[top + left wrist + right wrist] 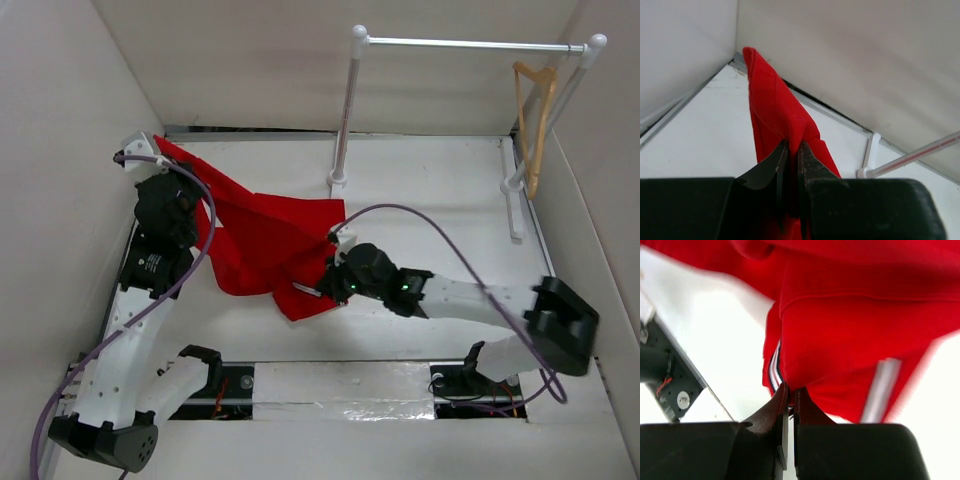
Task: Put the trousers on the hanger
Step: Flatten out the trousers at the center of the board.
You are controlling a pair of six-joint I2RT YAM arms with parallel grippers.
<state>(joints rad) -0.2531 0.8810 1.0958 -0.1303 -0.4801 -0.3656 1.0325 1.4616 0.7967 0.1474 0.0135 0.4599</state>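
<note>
Plain white panel walls (250, 60) enclose a flat white tabletop (440, 200); a white-posted metal clothes rail (470, 44) stands at the upper right.

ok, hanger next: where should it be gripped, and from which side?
Probably the slim sloping arm of the hanger, below the hook, coming from the table's middle. It hangs at the rail's right end, close to the post and side wall, so that side looks blocked.
</note>
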